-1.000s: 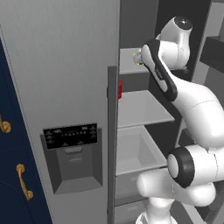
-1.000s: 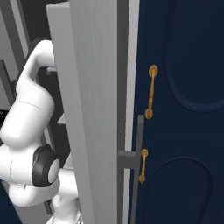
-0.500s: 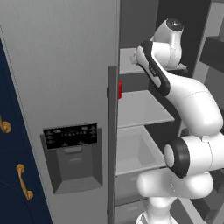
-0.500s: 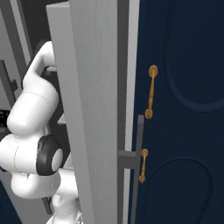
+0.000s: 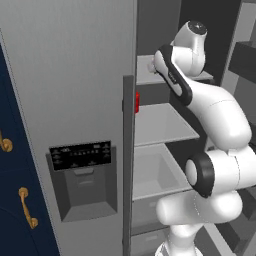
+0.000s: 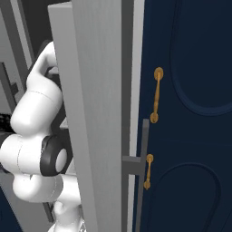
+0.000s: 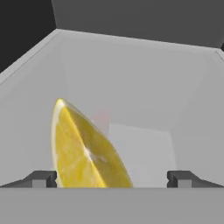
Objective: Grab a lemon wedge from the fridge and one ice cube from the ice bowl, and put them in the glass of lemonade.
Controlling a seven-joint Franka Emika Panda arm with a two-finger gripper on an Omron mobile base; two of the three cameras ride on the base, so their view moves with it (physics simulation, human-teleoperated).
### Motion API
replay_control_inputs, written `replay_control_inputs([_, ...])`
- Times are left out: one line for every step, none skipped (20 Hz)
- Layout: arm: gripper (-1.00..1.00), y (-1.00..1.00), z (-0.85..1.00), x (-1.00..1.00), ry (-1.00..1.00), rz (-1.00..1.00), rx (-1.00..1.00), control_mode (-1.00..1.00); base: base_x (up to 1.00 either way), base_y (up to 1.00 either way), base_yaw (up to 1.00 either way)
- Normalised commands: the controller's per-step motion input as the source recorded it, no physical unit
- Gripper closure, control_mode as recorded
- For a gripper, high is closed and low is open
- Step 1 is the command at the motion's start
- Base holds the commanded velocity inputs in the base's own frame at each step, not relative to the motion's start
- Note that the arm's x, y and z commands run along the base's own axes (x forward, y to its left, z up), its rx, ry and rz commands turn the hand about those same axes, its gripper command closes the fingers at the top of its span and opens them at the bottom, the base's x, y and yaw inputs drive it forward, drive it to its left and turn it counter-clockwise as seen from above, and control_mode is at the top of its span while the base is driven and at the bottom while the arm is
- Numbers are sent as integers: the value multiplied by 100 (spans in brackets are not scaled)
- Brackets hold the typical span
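Arm deeper over fridge shelf (image 5: 152, 122)

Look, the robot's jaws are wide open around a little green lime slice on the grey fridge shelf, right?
Not quite: the slice is a bright yellow lemon wedge, not a green lime. The hand view shows it standing between the open jaws on the grey fridge shelf.

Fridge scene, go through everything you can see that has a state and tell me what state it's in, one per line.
fridge: door open, grey inner shelves exposed.
lemon wedge: on a fridge shelf, standing on edge, between the gripper's fingertips, not clamped.
gripper: open, fingertips wide apart around the wedge.
navy cabinet: doors closed.
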Motion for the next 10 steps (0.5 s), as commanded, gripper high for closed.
replay_control_inputs([-100, 0, 0, 0, 3, 6, -2, -100, 0, 0, 0])
replay_control_inputs([-100, 0, 0, 0, 2, 8, -2, -100, 0, 0, 0])
replay_control_inputs([-100, 0, -1, 0, 2, 10, -2, -100, 0, 0, 0])
replay_control_inputs([-100, 0, -7, 0, 3, 11, -2, -100, 0, 0, 0])
replay_control_inputs([-100, 0, -11, 0, 4, 12, -3, -100, 0, 0, 0])
replay_control_inputs([-100, 0, -8, 0, 3, 12, -3, -100, 0, 0, 0])
replay_control_inputs([-100, 0, -6, 0, 3, 11, -3, -100, 0, 0, 0])
replay_control_inputs([-100, 0, -6, 0, 3, 10, -3, -100, 0, 0, 0])
replay_control_inputs([-100, 0, -5, 0, 3, 9, -2, -100, 0, 0, 0])
replay_control_inputs([-100, 0, -7, 0, 1, 8, -2, -100, 0, 0, 0])
